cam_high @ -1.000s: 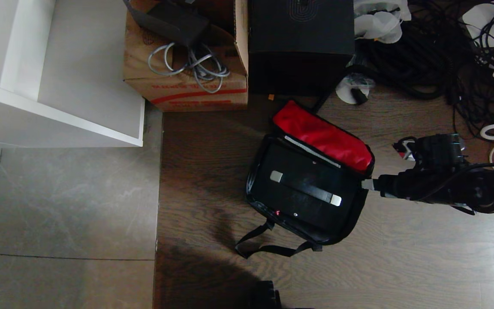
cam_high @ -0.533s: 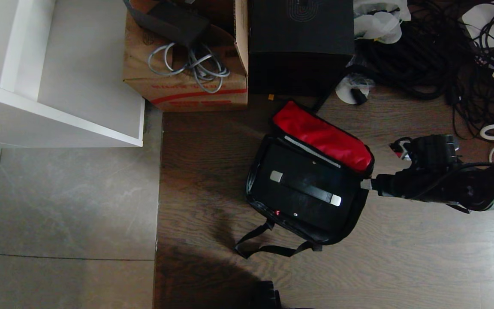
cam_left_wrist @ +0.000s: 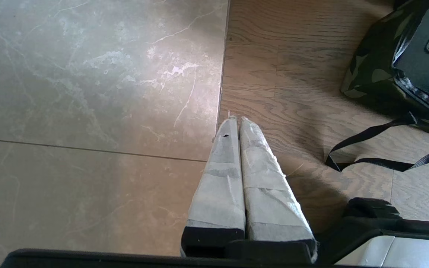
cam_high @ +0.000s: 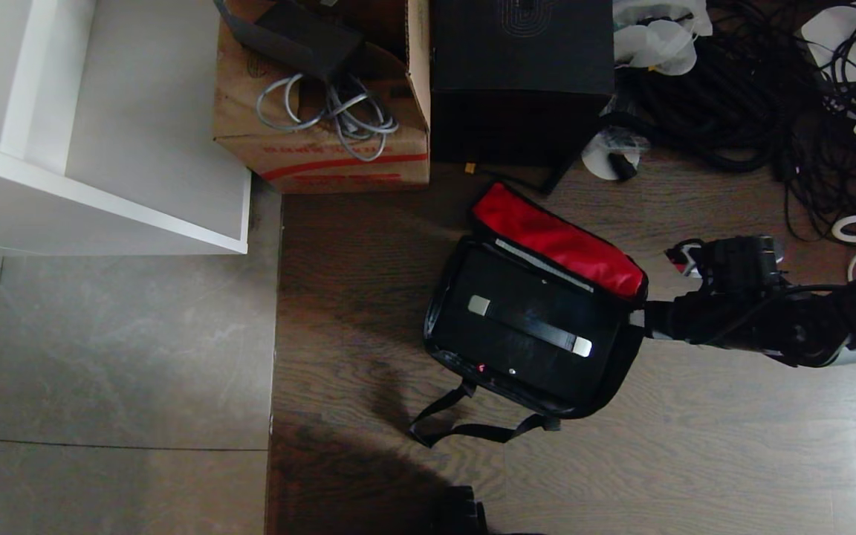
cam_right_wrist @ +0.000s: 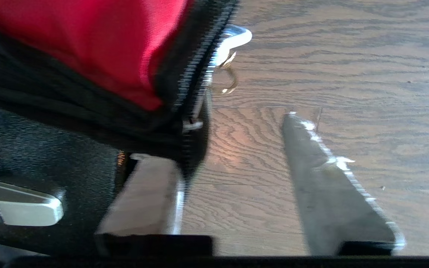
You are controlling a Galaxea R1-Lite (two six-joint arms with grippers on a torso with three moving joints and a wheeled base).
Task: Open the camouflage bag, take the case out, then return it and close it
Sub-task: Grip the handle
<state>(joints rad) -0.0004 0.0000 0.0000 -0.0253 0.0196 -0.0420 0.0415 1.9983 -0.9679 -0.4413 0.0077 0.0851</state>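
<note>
A: Where is the camouflage bag [cam_high: 528, 327]?

B: It lies on the wooden floor [cam_high: 695, 446], unzipped, its red-lined flap [cam_high: 558, 239] thrown back toward the black box [cam_high: 521, 78] and the cardboard box [cam_high: 324, 111]. Its black straps [cam_high: 472, 423] trail on the floor at the near side. The left wrist view catches one camouflage corner of it and the same straps.

A: And the case [cam_high: 528, 327]?

B: Inside the bag, flat, filling the open compartment. Its black handle [cam_high: 530, 325] runs across the top between two silver end mounts.

A: What is the right tool [cam_high: 637, 319] doing?

B: It reaches in from the right, at the bag's right end, just under the corner of the red flap. In the right wrist view the two fingers stand apart: one finger [cam_right_wrist: 147, 197] sits against the black zipper edge and the case, the other [cam_right_wrist: 333, 193] is out over bare wood. The zipper rim of the bag lies beside the inner finger, and a white zipper pull [cam_right_wrist: 233, 39] with a small ring hangs past the fingertips. The fingers are spread and clamp nothing that can be seen.

A: The left tool [cam_left_wrist: 237, 121]?

B: Off to the side, above the seam where the grey tile [cam_left_wrist: 88, 93] meets the wood, well apart from the bag. Its taped fingers are pressed together, empty.
</note>
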